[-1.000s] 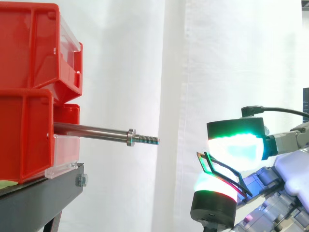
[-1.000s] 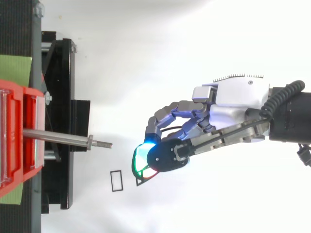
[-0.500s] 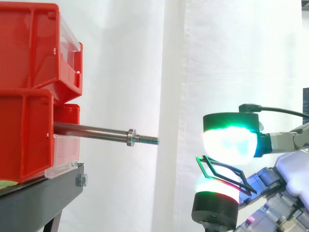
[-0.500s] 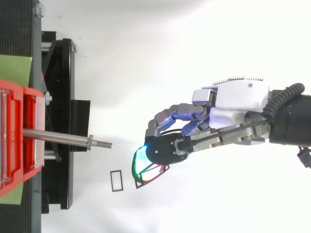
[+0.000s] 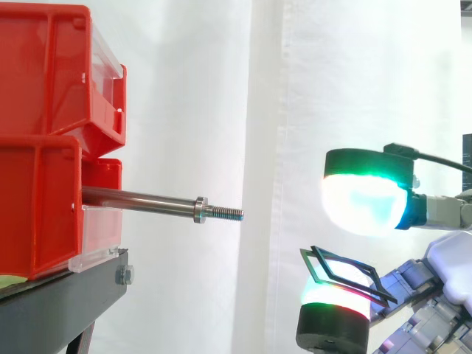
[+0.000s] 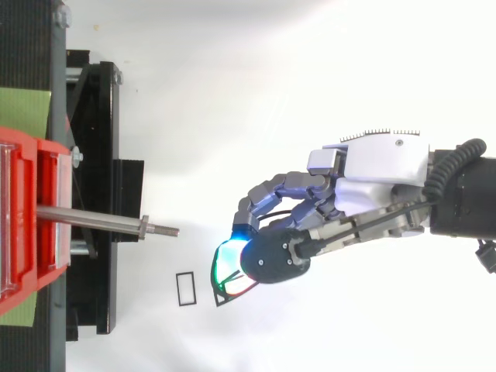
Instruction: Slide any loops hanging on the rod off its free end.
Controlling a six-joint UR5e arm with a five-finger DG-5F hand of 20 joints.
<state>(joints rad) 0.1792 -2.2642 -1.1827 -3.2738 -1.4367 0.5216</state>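
A bare steel rod (image 5: 140,199) sticks out of the lower red bin (image 5: 37,214) toward the right, ending in a threaded free tip (image 5: 228,214); nothing hangs on it. To the right of and below that tip is my hand (image 6: 372,167). A thin black rectangular loop (image 5: 307,265) lies tilted on its lower glowing fingertip (image 5: 335,295). The upper glowing pad (image 5: 365,200) is lifted above the loop with a gap between them. From above, the loop's corner (image 6: 220,303) pokes out under the pads.
A second black rectangular loop (image 6: 178,289) lies flat on the white floor below the rod's tip. Stacked red bins (image 5: 51,66) sit on a black stand (image 6: 93,155) at the left. A white curtain hangs behind.
The upper pad has risen off the loop, opening the pinch. The loop has tipped flatter onto the lower fingertip, and the hand has drifted slightly right.
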